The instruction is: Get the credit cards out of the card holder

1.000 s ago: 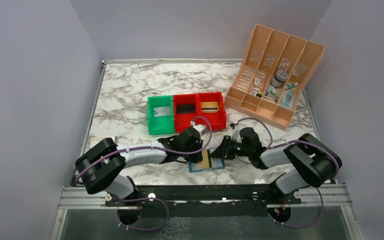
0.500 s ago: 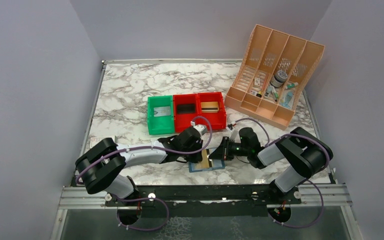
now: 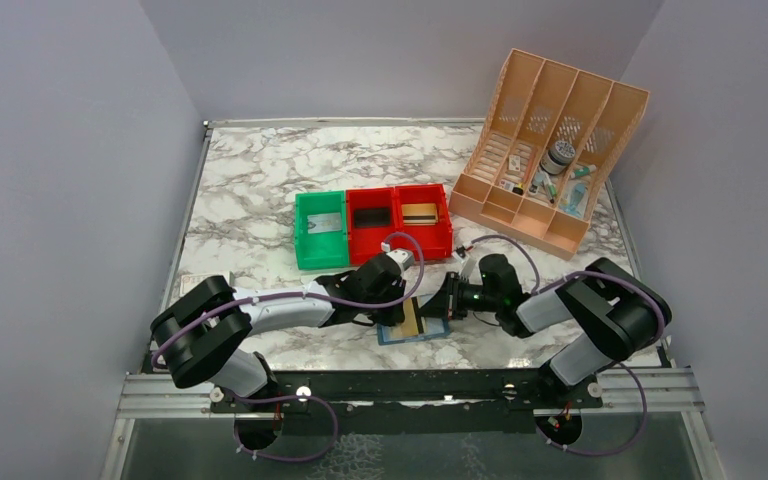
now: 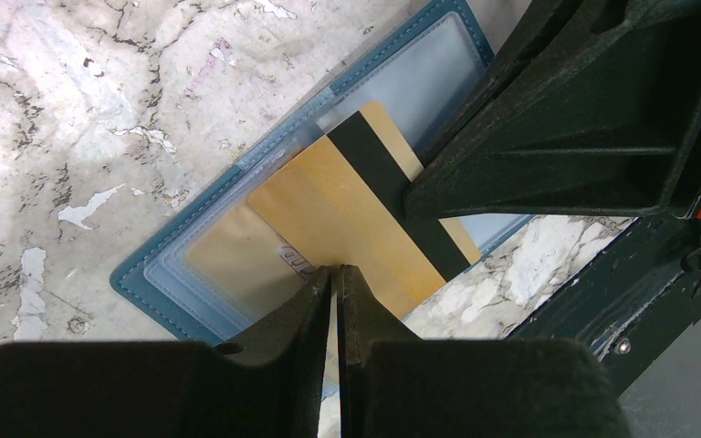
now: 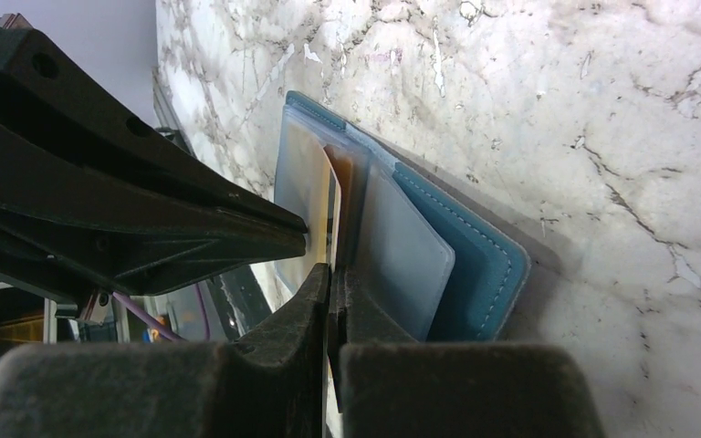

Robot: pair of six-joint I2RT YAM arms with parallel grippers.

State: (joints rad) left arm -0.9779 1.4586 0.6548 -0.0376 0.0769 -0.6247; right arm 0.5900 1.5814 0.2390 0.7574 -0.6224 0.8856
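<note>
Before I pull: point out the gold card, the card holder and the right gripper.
gold card (image 4: 329,210), left wrist view, tan face.
card holder (image 5: 470,269), right wrist view, blue cover.
right gripper (image 5: 332,274), right wrist view, between fingertips.

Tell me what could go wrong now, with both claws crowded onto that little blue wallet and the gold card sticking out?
First, the right gripper pinches only the thin edge of the gold card, so the card might slip free. Second, if the pocket clings to the card, the whole card holder could drag along; how firmly the left gripper pins it is unclear. Third, the two grippers sit almost touching and may bump.
</note>
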